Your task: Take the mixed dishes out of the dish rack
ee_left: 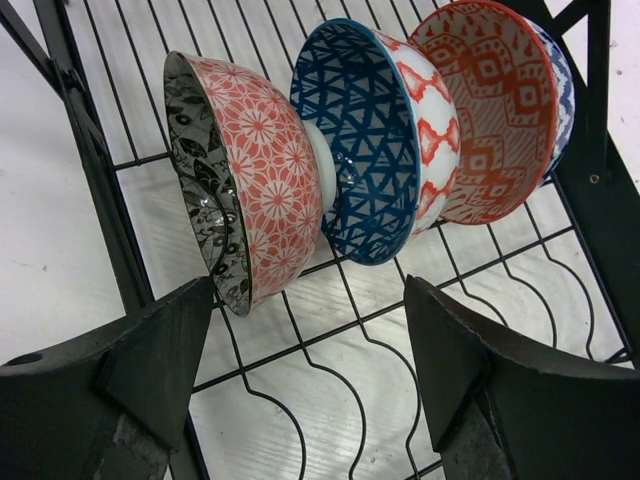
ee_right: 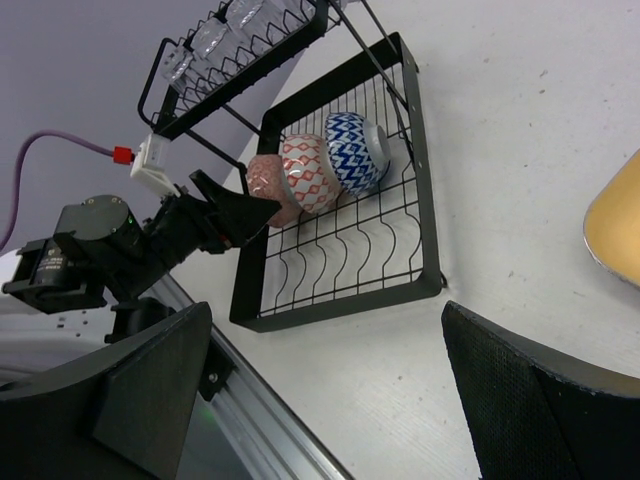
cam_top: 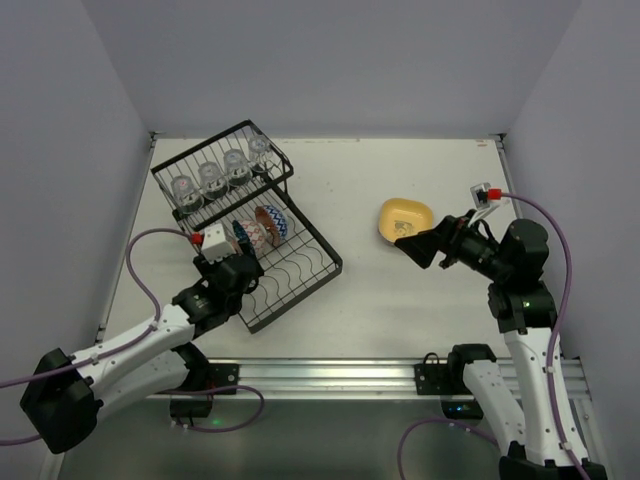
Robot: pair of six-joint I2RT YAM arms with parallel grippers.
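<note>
i've got my left gripper [ee_left: 308, 300] spread wide and empty, tips just short of three small patterned ceramic bowls [ee_left: 265, 180] on edge in the black wire dish rack [cam_top: 318, 232] at ten o'clock. my right gripper [cam_top: 425, 243] gapes empty beside the yellow rounded-square plate [cam_top: 403, 215] at two o'clock.

- The left arm [cam_top: 125, 345] stretches low and forward from its base, angling to the right.
- The left gripper [ee_left: 310, 290] has its jaws spread apart, with nothing clamped between them.
- The right arm [cam_top: 530, 355] rises steeply, with its wrist turned leftward.
- The right gripper [ee_right: 325, 315] is spread fully wide, apparently held aloft.
</note>
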